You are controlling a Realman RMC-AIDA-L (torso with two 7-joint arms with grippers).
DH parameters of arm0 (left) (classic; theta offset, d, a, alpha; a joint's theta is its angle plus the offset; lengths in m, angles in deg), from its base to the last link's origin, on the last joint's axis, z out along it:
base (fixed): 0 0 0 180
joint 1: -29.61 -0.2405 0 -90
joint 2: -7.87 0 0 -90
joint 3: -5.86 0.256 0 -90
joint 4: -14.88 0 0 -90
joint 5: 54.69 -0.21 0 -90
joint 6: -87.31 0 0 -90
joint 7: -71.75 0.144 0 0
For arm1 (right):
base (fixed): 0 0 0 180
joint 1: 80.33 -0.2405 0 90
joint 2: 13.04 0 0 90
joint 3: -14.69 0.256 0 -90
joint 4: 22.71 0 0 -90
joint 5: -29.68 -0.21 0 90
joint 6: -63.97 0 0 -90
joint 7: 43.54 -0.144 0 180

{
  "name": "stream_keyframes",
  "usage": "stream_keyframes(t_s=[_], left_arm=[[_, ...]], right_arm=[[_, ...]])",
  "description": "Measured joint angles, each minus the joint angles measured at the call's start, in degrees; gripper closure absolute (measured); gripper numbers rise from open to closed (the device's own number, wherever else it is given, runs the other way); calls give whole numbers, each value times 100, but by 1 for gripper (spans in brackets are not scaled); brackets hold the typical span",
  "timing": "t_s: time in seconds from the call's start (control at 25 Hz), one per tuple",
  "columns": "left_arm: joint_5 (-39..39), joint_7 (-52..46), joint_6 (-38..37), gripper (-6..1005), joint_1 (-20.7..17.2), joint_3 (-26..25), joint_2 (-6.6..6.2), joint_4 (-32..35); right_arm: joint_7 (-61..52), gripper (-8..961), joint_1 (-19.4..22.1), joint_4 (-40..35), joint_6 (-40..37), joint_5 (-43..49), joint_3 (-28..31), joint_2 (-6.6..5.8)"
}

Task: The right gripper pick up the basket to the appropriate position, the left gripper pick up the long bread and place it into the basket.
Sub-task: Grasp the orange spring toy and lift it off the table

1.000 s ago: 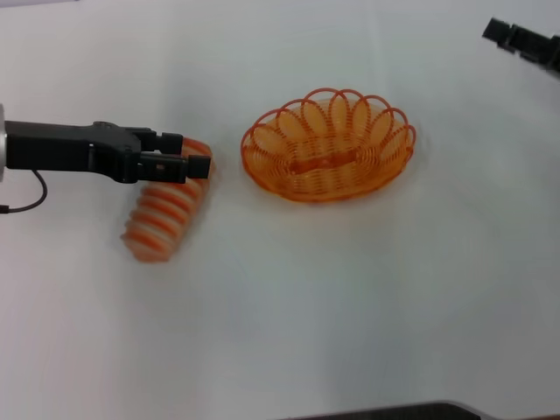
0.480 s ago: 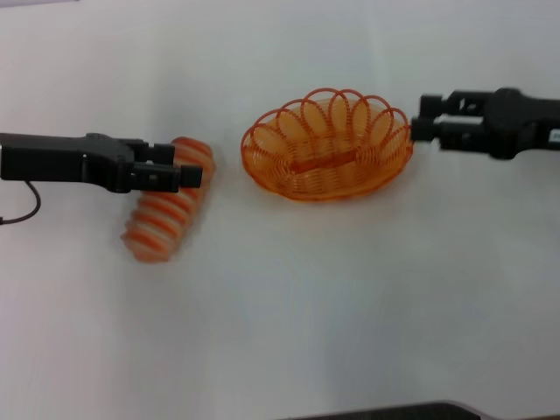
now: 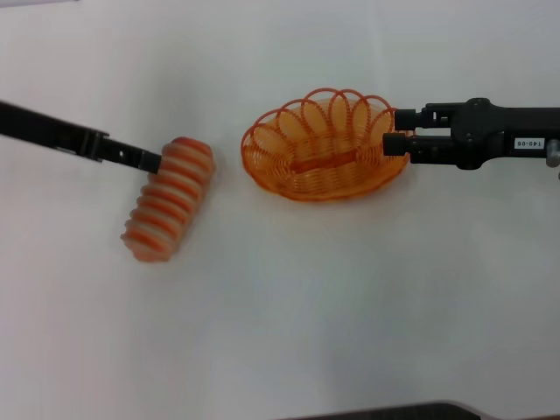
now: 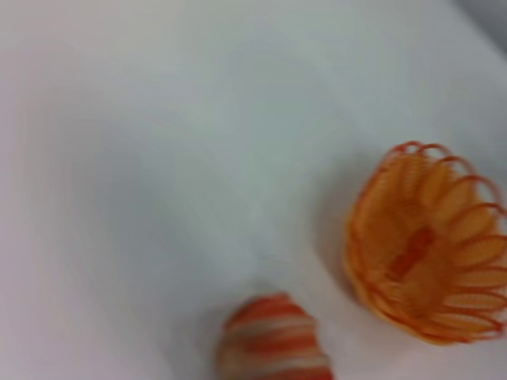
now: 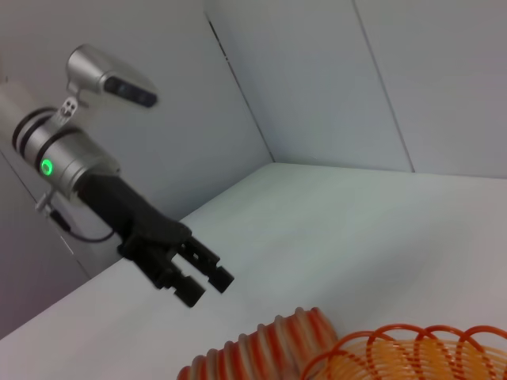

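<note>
The long bread [image 3: 169,199], striped orange and cream, lies slanted on the white table left of the basket [image 3: 325,144]. The orange wire basket stands empty at the middle. My left gripper [image 3: 156,161] is at the bread's far end, seen edge-on in the head view. In the right wrist view the left gripper [image 5: 203,286] hangs open above the bread [image 5: 261,352]. My right gripper [image 3: 401,137] is open, with both fingers above the basket's right rim. The left wrist view shows the bread [image 4: 273,344] and the basket [image 4: 428,245].
The white table [image 3: 289,297] stretches in front of both objects. A dark edge [image 3: 394,411] runs along the near side. A grey wall [image 5: 317,71] stands behind the table.
The right gripper has come in from the far right and moved left over the basket's right rim. The left gripper has turned and shifted from over the bread to its far end.
</note>
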Motion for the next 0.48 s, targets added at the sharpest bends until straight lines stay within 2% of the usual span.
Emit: stream_keyframes(t_s=[0.24,0.48], left_arm=[[-453,-982,216,175,291,761,96,225],[-1060,-1343,474,181,499,1328,393,198]], right_arm=[[80,339,26,21,44,-7,24,8],[84,339,85,27,-137,-38,135,14]])
